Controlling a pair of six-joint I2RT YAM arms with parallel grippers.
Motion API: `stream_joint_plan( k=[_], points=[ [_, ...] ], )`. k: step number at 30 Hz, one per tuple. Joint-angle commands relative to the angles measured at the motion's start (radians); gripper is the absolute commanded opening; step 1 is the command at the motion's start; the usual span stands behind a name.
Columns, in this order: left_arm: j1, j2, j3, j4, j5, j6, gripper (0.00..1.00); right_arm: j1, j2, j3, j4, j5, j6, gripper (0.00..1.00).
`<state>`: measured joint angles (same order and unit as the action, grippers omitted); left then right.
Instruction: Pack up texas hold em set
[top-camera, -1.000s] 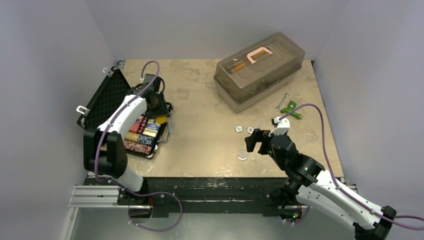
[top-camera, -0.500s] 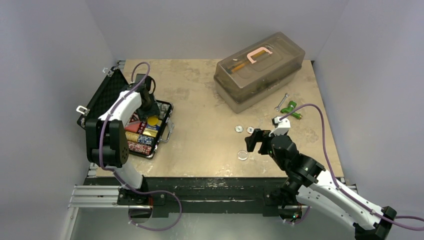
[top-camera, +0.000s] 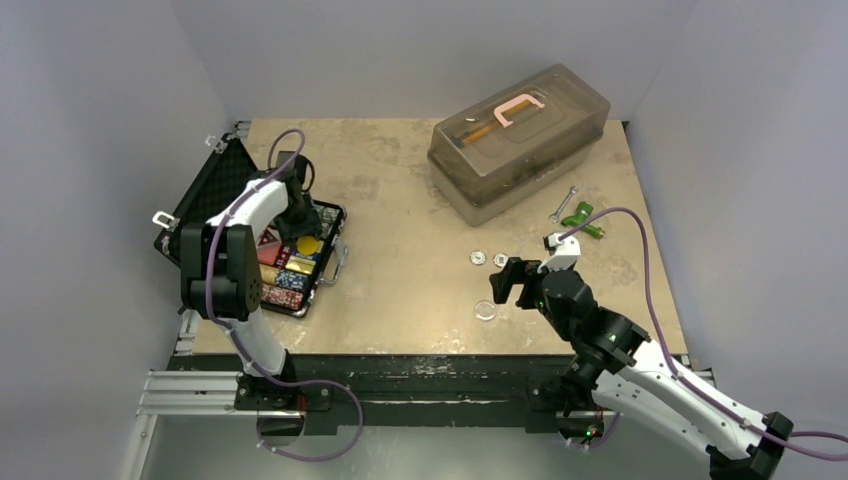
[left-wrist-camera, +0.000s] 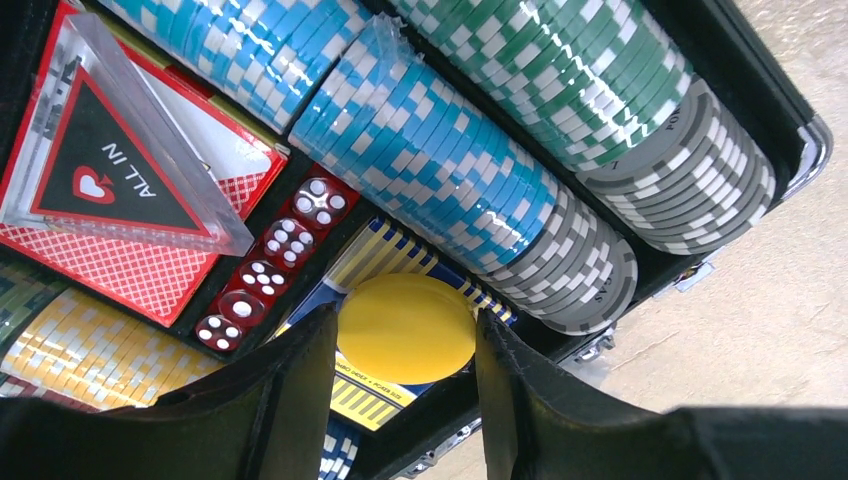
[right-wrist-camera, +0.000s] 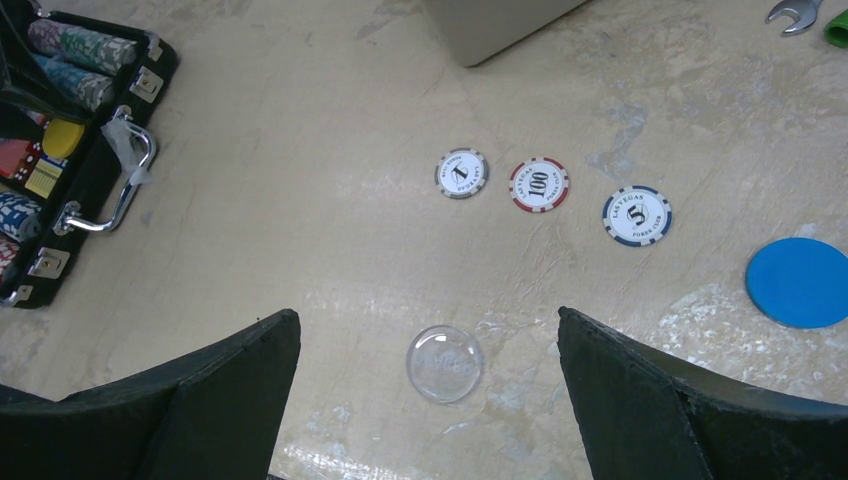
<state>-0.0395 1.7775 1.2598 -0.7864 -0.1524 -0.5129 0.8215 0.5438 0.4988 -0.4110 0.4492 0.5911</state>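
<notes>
Bench (top-camera: 400, 230), overhead view: the briefcase (top-camera: 285, 262) lies open at the left edge; its foam-lined lid (top-camera: 205, 195) stands raised toward the wall; the metal handle (right-wrist-camera: 110, 190) faces the bench centre.

Left claw (top-camera: 300, 215): positioned over the far end of the open tray, pointing down; the fingers (left-wrist-camera: 300, 400) stand partly apart and bear on opposite edges of a yellow disc (left-wrist-camera: 405, 330), which is clamped between them; the disc sits above a blue-and-yellow card box (left-wrist-camera: 385, 255); contact with that box cannot be determined.

Tray contents, left wrist view: chip rows in blue (left-wrist-camera: 430, 170), green (left-wrist-camera: 560, 80) and yellow (left-wrist-camera: 80, 350), with grey chips (left-wrist-camera: 590, 270) at the row ends; a strip of red dice (left-wrist-camera: 270, 265); the triangular token (left-wrist-camera: 110, 170), marked ALL IN, resting on the red card box (left-wrist-camera: 100, 260).

Right claw (right-wrist-camera: 425, 318): fingers fully apart, holding nothing, suspended over the bench right of centre; a clear disc (right-wrist-camera: 445, 363) lies on the bench between the fingers, untouched.

Beyond it, three loose chips (right-wrist-camera: 539, 185) lie in a row, close but apart; a blue disc (right-wrist-camera: 798, 282) lies further right.

Grey tub (top-camera: 520, 140) with pink clamp (top-camera: 518, 108) at the far side; wrench (top-camera: 563, 203) and green-handled tool (top-camera: 580, 218) just beside it.
</notes>
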Motion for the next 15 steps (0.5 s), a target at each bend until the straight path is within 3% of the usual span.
stream_joint_plan(
  k=[1,4,11,15],
  points=[
    [0.009,0.006,0.049,0.032,-0.006,-0.010,0.38,-0.005,0.008,-0.003,0.034,-0.007,0.004,0.99],
    [0.009,0.013,0.048,0.032,-0.002,-0.011,0.46,-0.005,0.007,-0.004,0.033,-0.006,0.006,0.99],
    [0.009,-0.026,0.040,0.014,-0.040,-0.045,0.77,-0.005,0.016,0.001,0.032,-0.004,0.006,0.99],
    [-0.002,-0.122,0.044,-0.041,-0.043,-0.065,0.86,-0.005,0.024,0.006,0.033,0.006,0.004,0.99]
  ],
)
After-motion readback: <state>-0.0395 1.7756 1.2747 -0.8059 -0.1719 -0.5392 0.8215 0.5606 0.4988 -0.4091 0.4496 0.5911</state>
